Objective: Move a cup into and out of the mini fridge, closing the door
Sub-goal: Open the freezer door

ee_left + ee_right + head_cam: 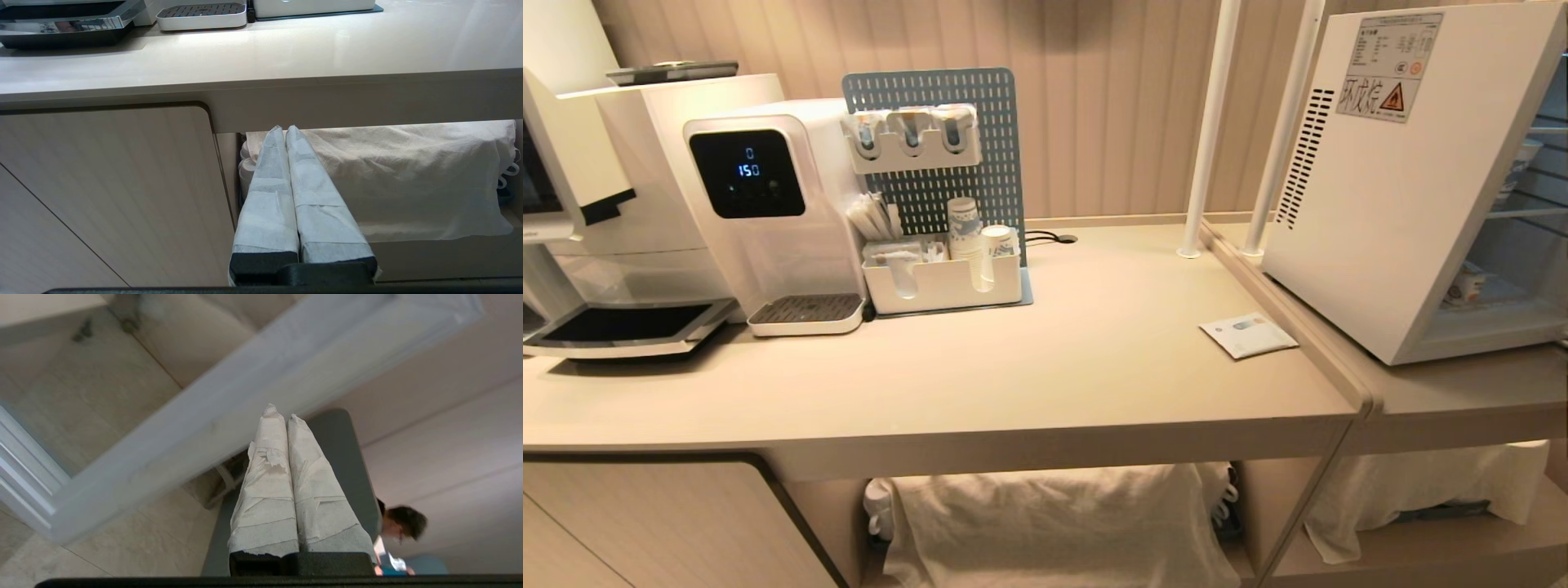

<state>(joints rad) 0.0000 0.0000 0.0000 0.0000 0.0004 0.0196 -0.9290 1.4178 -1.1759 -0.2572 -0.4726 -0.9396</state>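
Right gripper (282, 414): taped fingers pressed together, holding nothing, pointing at the blurred white frame of the door (229, 428), with a person (398, 531) beyond. Left gripper (284, 130): fingers likewise together and empty, parked below the counter (261, 53) edge before a white cloth (408, 179). The mini fridge (1388, 204) stands at the right on the counter top, beyond the raised strip. The cup (1466, 286) sits on its bottom level.
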